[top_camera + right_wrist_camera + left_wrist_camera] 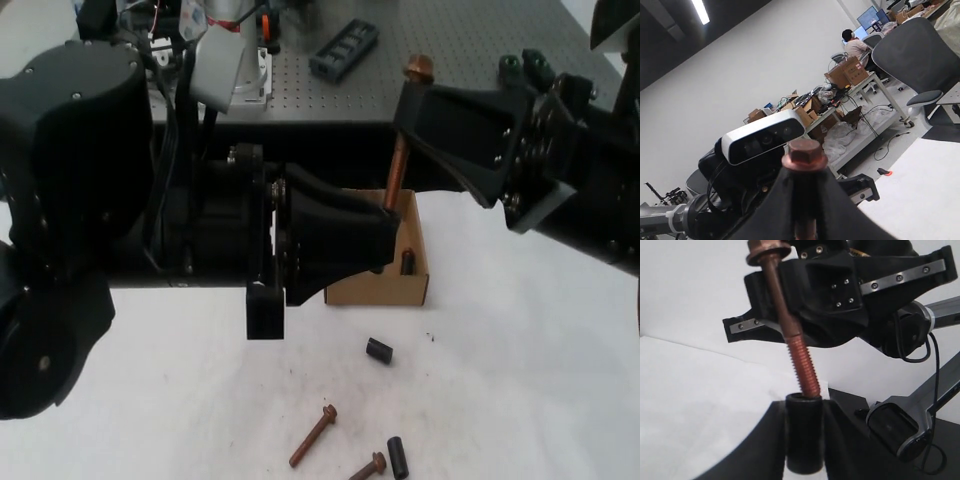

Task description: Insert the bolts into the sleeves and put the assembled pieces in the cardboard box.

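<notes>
Held bolt [784,315]: copper-coloured, hex head up and threaded end down, near upright with a slight lean. Its tip is at the mouth of the held sleeve [804,435]; whether it has gone in or only touches the rim is hard to tell.
Right gripper [802,202]: clamped on the held bolt's smooth shank just under the head, which stands above the fingers. In the high view it comes in from the right, above the cardboard box [375,290].
Left gripper [804,427]: fingers closed on the black held sleeve, one on each side. The sleeve stands upright with its open end up, straight below the bolt.
Cardboard box: small and open-topped, on the white sheet [520,350] near the bench's middle. In the high view the left gripper covers its left part, and the held bolt's lower end shows at its far rim.
Dark piece [408,262]: inside the box against the right wall; possibly a sleeve with a bolt in it, but too small to be sure.
Loose sleeve [378,350]: black, lying on the sheet just in front of the box.
Second loose sleeve [398,457]: near the front edge, just beside a bolt.
Loose bolt [313,437]: lying flat, head toward the box.
Second loose bolt [368,466]: at the front edge, between the first bolt and the second loose sleeve.
</notes>
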